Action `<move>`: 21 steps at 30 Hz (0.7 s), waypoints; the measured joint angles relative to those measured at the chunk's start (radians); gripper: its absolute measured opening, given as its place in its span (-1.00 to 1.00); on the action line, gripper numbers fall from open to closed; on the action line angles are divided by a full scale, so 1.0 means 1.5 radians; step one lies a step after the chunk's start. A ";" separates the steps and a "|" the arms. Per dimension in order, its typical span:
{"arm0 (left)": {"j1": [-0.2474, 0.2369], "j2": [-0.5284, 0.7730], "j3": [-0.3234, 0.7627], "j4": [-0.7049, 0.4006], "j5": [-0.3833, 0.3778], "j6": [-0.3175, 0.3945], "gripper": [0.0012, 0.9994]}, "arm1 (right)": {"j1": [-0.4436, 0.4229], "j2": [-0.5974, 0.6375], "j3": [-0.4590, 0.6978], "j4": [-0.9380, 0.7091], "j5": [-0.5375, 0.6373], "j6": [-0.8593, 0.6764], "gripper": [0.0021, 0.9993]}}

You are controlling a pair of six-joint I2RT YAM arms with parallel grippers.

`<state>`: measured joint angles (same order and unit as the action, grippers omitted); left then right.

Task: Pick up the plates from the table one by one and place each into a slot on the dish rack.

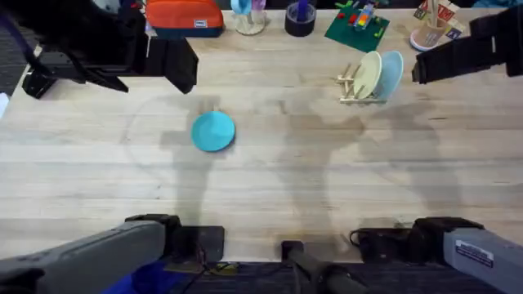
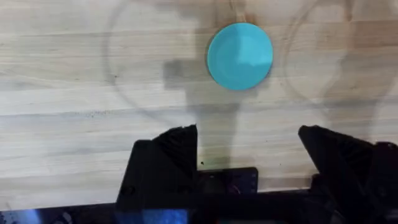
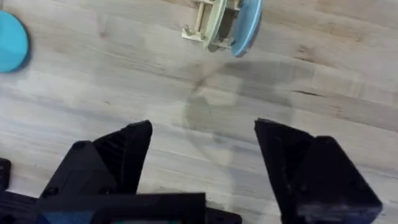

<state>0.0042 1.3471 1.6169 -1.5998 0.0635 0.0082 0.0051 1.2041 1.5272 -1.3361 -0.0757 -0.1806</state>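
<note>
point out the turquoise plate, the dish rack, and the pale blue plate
turquoise plate (image 1: 213, 131): overhead view, centre of its face.
dish rack (image 1: 350, 88): overhead view, wooden dowels on its left side.
pale blue plate (image 1: 393, 72): overhead view, exposed right part.

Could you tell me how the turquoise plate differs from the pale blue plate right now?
The turquoise plate lies flat on the table, while the pale blue plate stands on edge in the dish rack. The turquoise plate sits alone in the open; the pale blue plate is next to a cream plate. The turquoise is a much stronger colour than the pale blue. Both are small, round and plain.
</note>
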 joint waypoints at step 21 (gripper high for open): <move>0.000 0.077 0.000 -0.003 0.067 0.002 -0.92 | 0.000 0.000 0.000 0.000 0.000 -0.003 0.99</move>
<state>0.0044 1.4631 1.6173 -1.6044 0.1647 0.0116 0.0051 1.2041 1.5272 -1.3357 -0.0754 -0.1844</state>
